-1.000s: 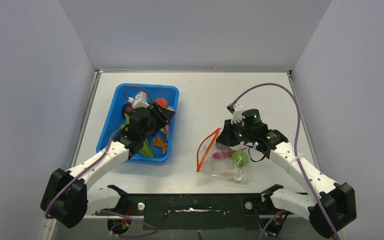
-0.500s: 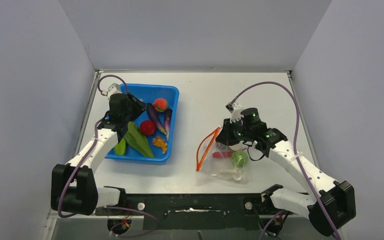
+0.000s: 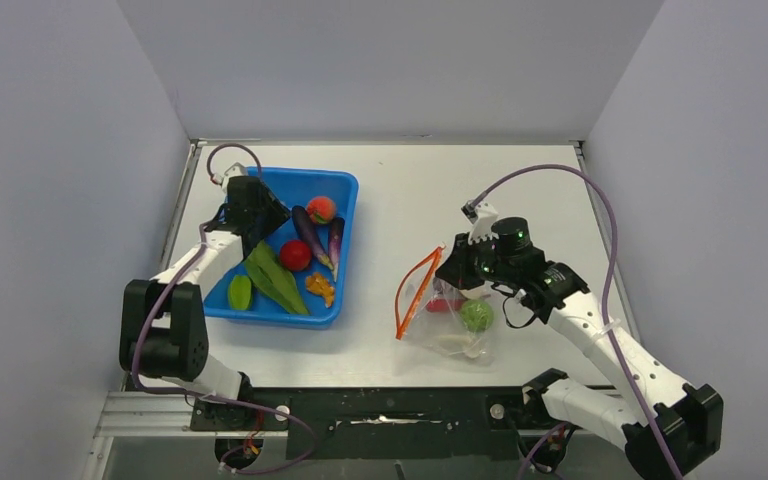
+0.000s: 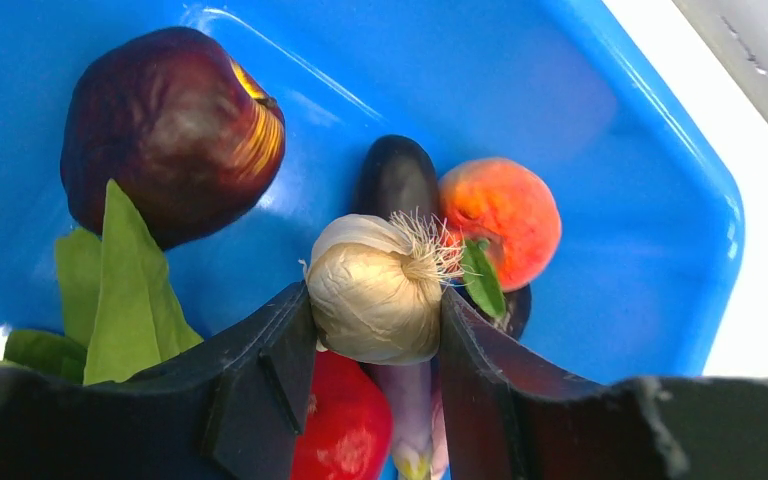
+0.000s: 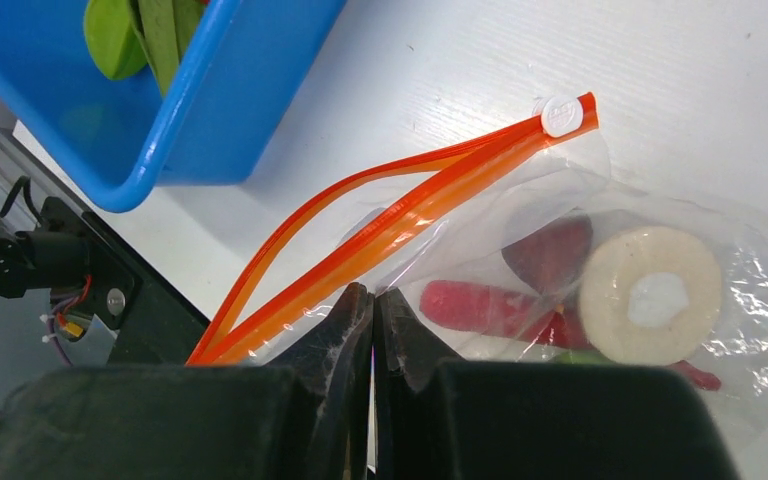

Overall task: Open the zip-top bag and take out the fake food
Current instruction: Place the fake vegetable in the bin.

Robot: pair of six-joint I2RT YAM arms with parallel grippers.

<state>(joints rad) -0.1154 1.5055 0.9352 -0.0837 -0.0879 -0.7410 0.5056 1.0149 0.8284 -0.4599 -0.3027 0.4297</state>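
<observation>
Swung left: L end effector (image 4: 375, 300), grips garlic (image 4: 370, 285) | R end effector (image 5: 373, 300) pinches zip-top bag (image 5: 480, 250)

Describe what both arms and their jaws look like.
Both the left arm and the right arm have white links with bulky black joints and black wrist housings. A purple cable runs along each arm to the wrist. The jaws are matte black and angular. Small green lights glow on the right wrist.
</observation>
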